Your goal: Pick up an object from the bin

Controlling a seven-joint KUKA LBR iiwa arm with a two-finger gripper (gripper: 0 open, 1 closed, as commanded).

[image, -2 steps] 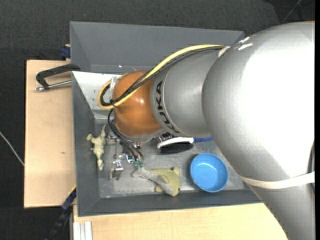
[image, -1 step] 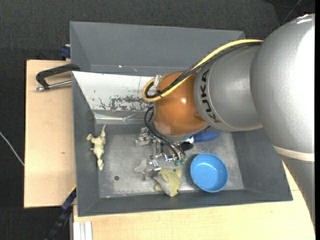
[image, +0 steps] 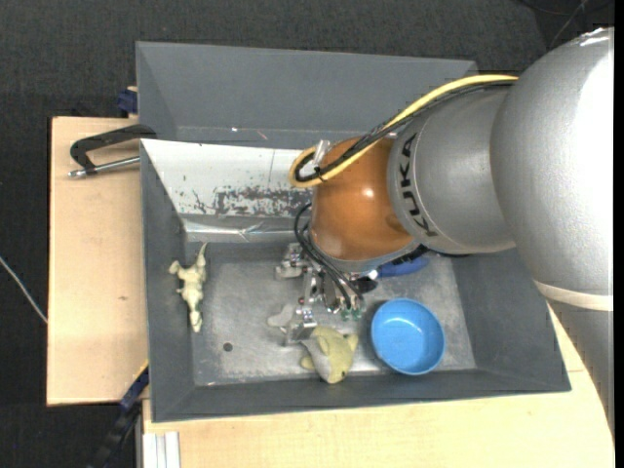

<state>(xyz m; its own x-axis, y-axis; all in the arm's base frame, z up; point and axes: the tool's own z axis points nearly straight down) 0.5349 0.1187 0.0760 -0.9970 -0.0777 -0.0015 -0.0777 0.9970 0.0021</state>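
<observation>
At the left wall of the bin [image: 166, 291] a pale yellow dinosaur [image: 192, 286] lies on the floor, well apart from everything else; the floor between it and the middle is bare but for a small dark spot; in the middle the gripper [image: 291, 294] is down close to the floor, its two fingers [image: 290, 262] spread apart, one toward the back wall and one toward the front, with only grey metal showing between them; it is open and clamps nothing; just right of the front finger sits an olive-yellow lump [image: 330, 354], soft-looking and crumpled, close to the front wall; whether finger and lump touch cannot be told; right again, just beside the lump, a blue bowl [image: 407, 337] stands upright, mouth up; as for the task, the descent into the bin looks done and the grasp does not: nothing is between the fingers and nothing is lifted; left to do, by this judgement, are closing on one thing, most likely the lump since it is nearest, and raising it clear of the bin
</observation>
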